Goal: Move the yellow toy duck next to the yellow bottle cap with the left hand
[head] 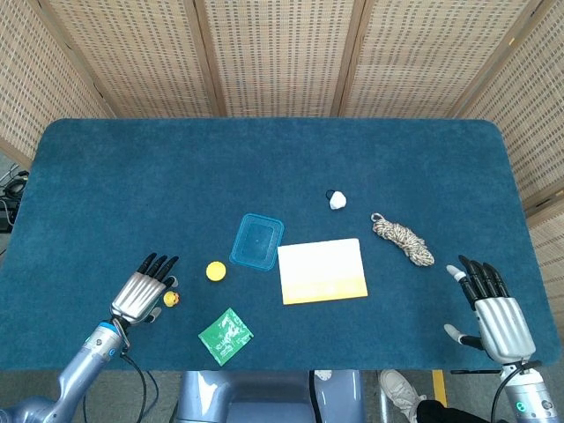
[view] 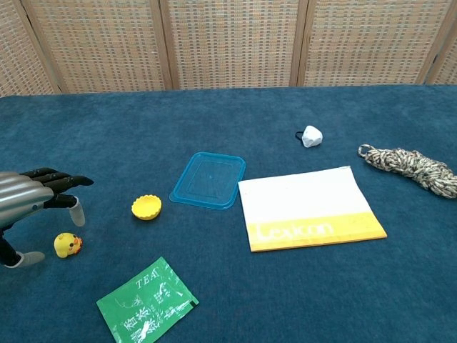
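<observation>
Yellow toy duck (view: pixel 67 244) sits beside the spread, empty left hand (head: pixel 145 292), near the table's front edge.

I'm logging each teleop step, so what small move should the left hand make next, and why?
Probably move the left hand slightly right, so its thumb and fingers go around the yellow toy duck, and close its fingers. The hand is open right beside it, fingertips down at table height, holding nothing, and the duck sits apart from the yellow bottle cap.
</observation>
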Controlling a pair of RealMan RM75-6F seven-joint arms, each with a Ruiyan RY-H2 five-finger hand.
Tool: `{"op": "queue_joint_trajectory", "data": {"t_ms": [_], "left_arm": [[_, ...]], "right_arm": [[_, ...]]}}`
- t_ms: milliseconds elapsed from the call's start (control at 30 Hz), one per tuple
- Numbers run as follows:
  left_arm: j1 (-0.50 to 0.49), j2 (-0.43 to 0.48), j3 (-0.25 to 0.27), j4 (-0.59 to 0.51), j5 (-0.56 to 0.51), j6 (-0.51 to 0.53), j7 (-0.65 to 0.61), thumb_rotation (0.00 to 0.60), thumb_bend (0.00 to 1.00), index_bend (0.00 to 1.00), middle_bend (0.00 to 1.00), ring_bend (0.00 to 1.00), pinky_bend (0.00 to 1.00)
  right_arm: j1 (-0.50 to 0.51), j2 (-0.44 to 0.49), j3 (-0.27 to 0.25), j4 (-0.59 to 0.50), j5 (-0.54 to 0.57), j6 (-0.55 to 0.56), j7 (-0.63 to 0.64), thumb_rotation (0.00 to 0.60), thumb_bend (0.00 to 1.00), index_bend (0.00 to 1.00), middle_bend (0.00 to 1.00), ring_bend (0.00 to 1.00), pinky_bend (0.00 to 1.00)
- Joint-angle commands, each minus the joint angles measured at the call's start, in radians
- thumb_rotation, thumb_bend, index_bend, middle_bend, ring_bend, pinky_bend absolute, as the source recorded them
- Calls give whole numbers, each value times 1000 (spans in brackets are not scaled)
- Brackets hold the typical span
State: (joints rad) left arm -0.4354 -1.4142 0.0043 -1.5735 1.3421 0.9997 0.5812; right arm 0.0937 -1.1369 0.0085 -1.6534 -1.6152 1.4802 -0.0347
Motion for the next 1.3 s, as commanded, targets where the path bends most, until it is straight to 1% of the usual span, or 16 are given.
{"op": "queue_joint_trajectory", "data": {"t_ms": [33,400,633,733,1000,1300], "left_arm": [[-7,-7,2,2,-7,-5,9,600,289,337,0,0,0],[-24,-22,14,-5,-39,-11,39,600,294,405,0,0,0],[-26,-21,24,-6,-52,-10,46,600,299,413,0,0,0],[-27,-20,27,-5,-53,-9,45,600,301,418,0,0,0],[-28,-27,32,6,-52,-2,37,600,338,482,0,0,0],[-29,-35,35,8,-38,13,21,600,345,497,0,0,0]], "right_arm": [[0,0,0,0,1,-1,0,600,0,105,0,0,0],[1,-3,1,3,3,-2,-3,600,0,105,0,0,0],[1,-3,1,4,3,0,0,600,0,105,0,0,0],[1,-3,2,4,4,0,1,600,0,105,0,0,0],[1,-5,2,4,3,1,1,600,0,105,0,0,0],[1,-4,2,5,3,2,4,600,0,105,0,0,0]]}}
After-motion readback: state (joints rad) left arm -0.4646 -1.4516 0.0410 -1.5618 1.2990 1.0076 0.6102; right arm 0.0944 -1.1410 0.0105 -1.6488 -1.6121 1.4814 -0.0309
